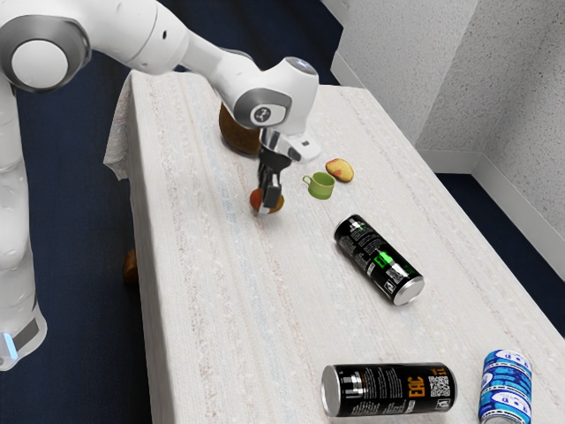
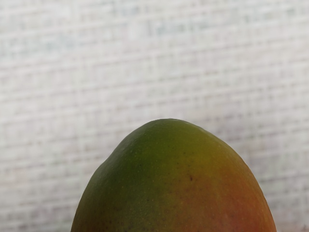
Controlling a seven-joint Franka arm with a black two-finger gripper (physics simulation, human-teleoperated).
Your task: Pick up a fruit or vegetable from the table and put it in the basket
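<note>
In the exterior view my gripper (image 1: 268, 191) points down at a red-orange and green mango (image 1: 279, 205) on the table, covering part of it. Whether it grips the mango cannot be made out. The wrist view has the mango (image 2: 176, 181) large at its lower edge, green blending into orange, just under the hand. A brown rounded thing, perhaps the basket (image 1: 237, 134), stands behind the hand, partly hidden by the arm. Another yellow-red fruit (image 1: 339, 170) lies past the green cup.
A green cup (image 1: 320, 185) stands close to the gripper, toward the exterior view's right. Nearer the camera lie a black can (image 1: 380, 260), another black can (image 1: 388, 389) and a blue can (image 1: 506, 387). The cloth-covered table (image 1: 212, 309) has its long edge at the exterior view's left.
</note>
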